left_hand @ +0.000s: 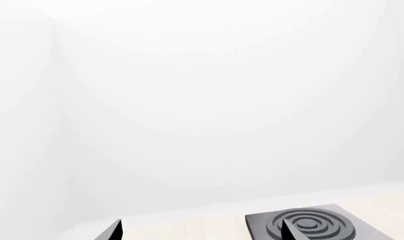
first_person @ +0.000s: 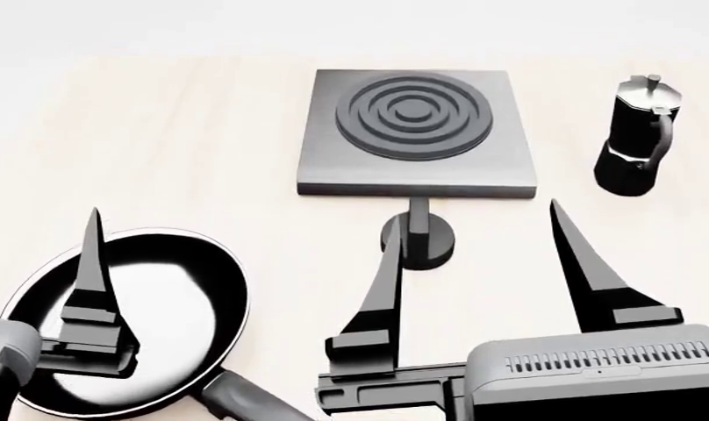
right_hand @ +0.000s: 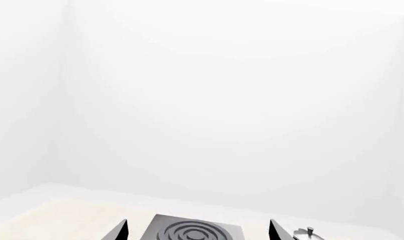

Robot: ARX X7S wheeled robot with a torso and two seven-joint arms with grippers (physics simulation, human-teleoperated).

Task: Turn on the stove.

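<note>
Small black knob (first_person: 419,239) sits just in front of the grey stove (first_person: 416,132), right by the inner finger of the right gripper (first_person: 477,254), spread wide. Best to slide sideways, close on the upright ridge, then twist gently. Moka pot (first_person: 638,136) past the outer finger, well clear. Left gripper (first_person: 97,263) above the frying pan (first_person: 126,320); spread wide too.

stove (first_person: 331,162): brushed grey metal slab, matt, with soft streaked reflections
burner (first_person: 416,114): dark ringed surface, dull sheen
knob (first_person: 419,239): black, smooth, faintly glossy
frying pan (first_person: 190,298): black, glossy, mirror-like inside
moka pot (first_person: 635,140): black, faceted, shiny, metal lid knob
desk (first_person: 155,158): pale wood grain, matt
right pincer (first_person: 472,250): dark, smooth, hard-looking fingers
</note>
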